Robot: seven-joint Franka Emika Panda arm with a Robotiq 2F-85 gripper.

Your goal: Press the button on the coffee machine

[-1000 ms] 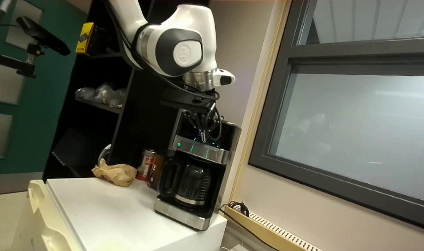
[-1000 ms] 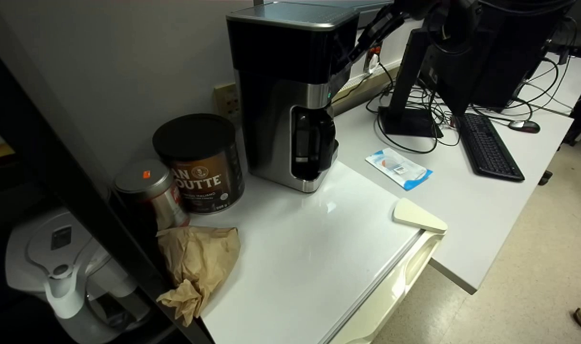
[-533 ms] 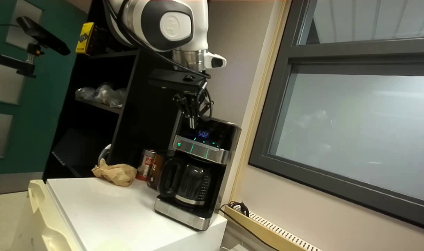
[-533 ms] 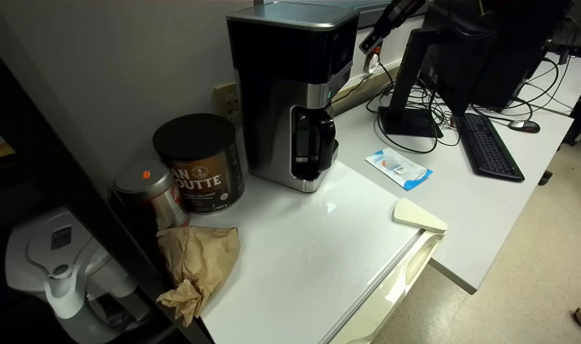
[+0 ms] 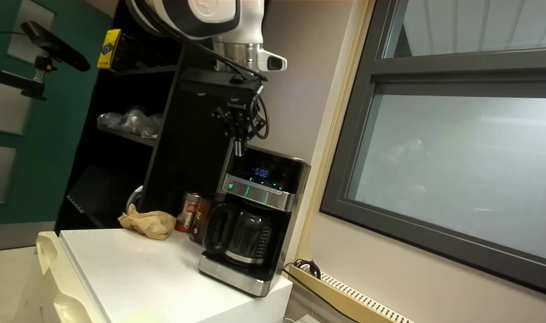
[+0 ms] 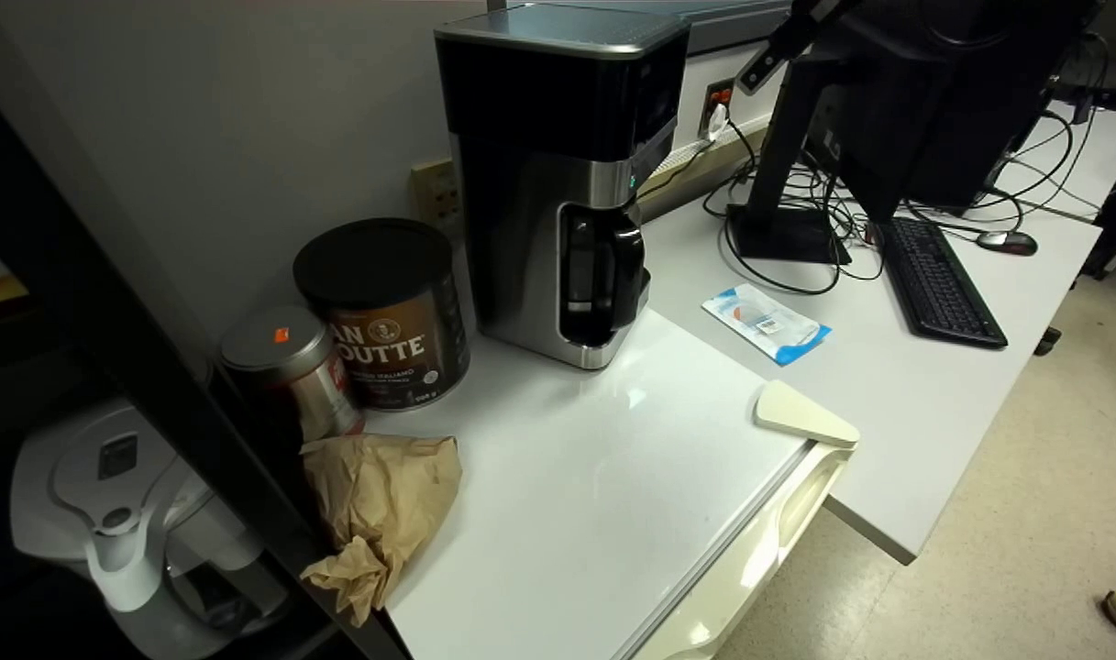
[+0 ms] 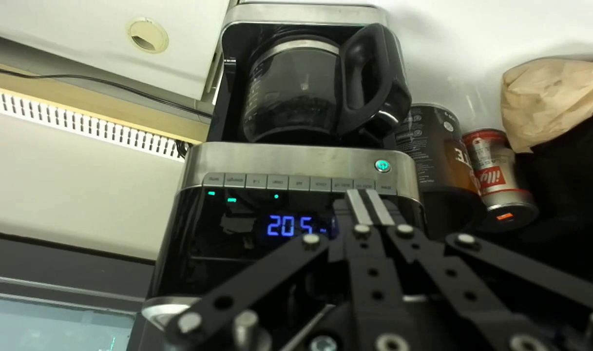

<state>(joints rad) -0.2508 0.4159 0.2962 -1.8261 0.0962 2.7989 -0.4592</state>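
Observation:
The black-and-silver coffee machine [image 5: 258,193] stands on a white cabinet; it also shows in an exterior view [image 6: 558,110] and in the wrist view [image 7: 296,158]. A round green-lit button [image 7: 382,165] sits at one end of its silver panel and also shows in an exterior view [image 5: 230,185]. A row of small grey keys and a lit blue display [image 7: 290,225] are beside it. My gripper [image 7: 369,195] is shut and empty. In the exterior views its tips [image 5: 239,150] [image 6: 755,78] are in the air in front of the machine's upper part, apart from it.
A large brown can [image 6: 383,321], a small red-silver can [image 6: 292,371] and a crumpled paper bag [image 6: 383,504] stand beside the machine. A dark shelf [image 5: 165,148] is close by. A monitor [image 6: 865,137], cables and a keyboard [image 6: 943,280] are on the adjoining desk [image 6: 888,440].
My gripper has moved up and back from the machine's control panel, staying shut. The blue display, covered a second ago in an exterior view, now shows. The machine has not moved.

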